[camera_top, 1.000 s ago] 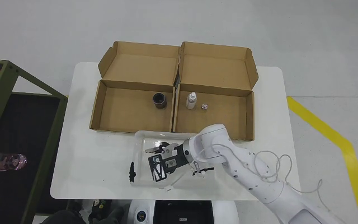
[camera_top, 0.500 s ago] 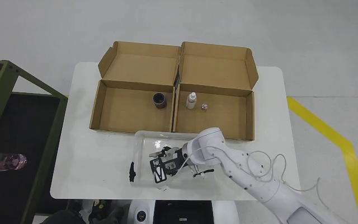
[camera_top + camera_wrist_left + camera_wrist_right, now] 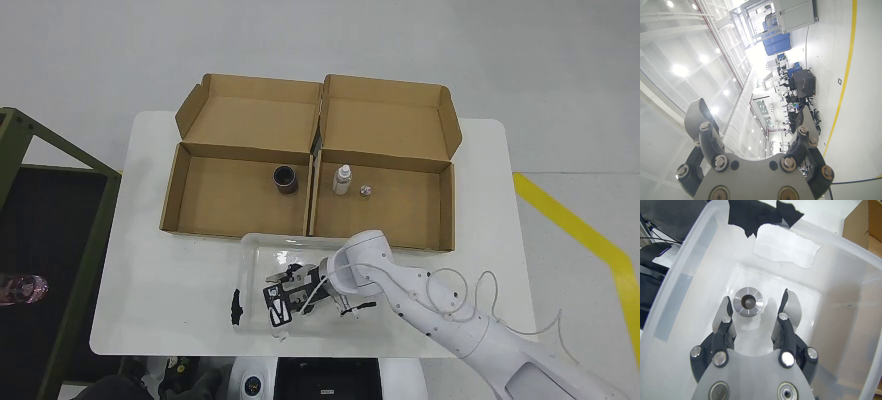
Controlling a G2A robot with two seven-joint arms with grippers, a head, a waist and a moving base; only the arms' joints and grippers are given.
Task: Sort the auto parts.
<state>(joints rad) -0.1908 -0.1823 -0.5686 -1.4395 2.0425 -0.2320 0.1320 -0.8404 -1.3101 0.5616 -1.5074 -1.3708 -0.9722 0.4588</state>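
A clear plastic bin (image 3: 250,262) stands at the table's front, and my right gripper (image 3: 282,300) is lowered inside it. In the right wrist view the right gripper (image 3: 756,300) is open, with a round silver metal part with a centre hole (image 3: 748,304) lying on the bin (image 3: 838,279) floor between its fingers, close against one finger (image 3: 728,308). The left cardboard box (image 3: 215,195) holds a dark cylinder (image 3: 286,180). The right cardboard box (image 3: 410,200) holds a small white bottle (image 3: 342,180) and a tiny part (image 3: 366,188). My left gripper (image 3: 753,115) is open, pointing up at a ceiling.
Black tape (image 3: 757,213) and a white label (image 3: 785,249) are stuck on the bin's far wall. A black scrap (image 3: 235,305) hangs at the bin's left outer side. A dark green cart (image 3: 40,250) stands left of the white table (image 3: 160,290).
My right gripper has moved deeper into the bin. The boxes and their contents have not moved.
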